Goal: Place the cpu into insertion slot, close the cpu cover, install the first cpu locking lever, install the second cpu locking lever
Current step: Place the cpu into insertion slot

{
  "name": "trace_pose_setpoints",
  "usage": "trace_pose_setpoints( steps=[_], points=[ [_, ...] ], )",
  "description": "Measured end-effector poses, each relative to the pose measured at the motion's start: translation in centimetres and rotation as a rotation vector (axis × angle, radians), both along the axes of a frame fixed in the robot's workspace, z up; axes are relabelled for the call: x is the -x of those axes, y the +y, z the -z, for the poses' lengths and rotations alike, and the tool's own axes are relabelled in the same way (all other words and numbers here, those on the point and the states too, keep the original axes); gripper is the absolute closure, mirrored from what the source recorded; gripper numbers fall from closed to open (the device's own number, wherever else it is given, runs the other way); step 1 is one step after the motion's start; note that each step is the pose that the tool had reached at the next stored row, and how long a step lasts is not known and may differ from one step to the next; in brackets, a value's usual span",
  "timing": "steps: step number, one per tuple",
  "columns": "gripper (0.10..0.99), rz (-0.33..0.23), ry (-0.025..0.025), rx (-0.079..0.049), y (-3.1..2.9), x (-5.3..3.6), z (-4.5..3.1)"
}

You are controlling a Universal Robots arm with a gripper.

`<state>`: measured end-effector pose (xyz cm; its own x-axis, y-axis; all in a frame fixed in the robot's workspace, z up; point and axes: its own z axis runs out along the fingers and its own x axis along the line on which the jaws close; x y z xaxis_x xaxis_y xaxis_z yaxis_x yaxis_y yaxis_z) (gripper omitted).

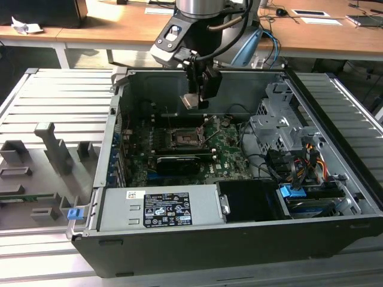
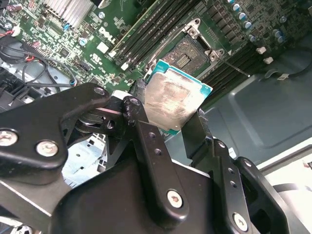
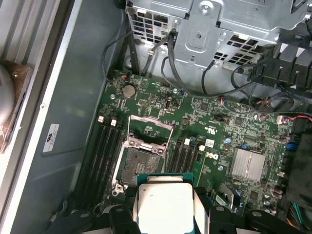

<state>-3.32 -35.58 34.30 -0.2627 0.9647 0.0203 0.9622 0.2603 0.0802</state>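
Observation:
My gripper (image 1: 197, 98) hangs above the open computer case, shut on the cpu (image 1: 190, 101) by its edges. In both wrist views the cpu (image 2: 174, 102) (image 3: 165, 204) shows its silvery grey face, with a teal rim around it. It is held level and well above the motherboard. The insertion slot (image 1: 181, 139) (image 2: 187, 52) (image 3: 135, 161) lies open below, its dark centre bare. The cpu cover (image 3: 150, 130) stands raised at the slot's right edge in the exterior view. The black fingers (image 2: 142, 127) clamp the chip from two sides.
A black card (image 1: 176, 162) lies across the board near the slot. Memory slots (image 3: 100, 151) flank the socket. A labelled power supply (image 1: 158, 209) fills the case front, and a metal drive cage (image 1: 281, 125) with cables stands at the exterior view's right. Grey fixtures (image 1: 54, 149) sit outside.

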Motion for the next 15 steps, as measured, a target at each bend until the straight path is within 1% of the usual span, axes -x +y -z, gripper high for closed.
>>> trace_pose_setpoints(
  steps=[5,15],
  points=[
    [0.545,0.004,0.0003,0.0,0.0,0.0,0.06],
    [0.545,0.028,0.0018,0.0,0.0,0.0,0.29]
  ],
)
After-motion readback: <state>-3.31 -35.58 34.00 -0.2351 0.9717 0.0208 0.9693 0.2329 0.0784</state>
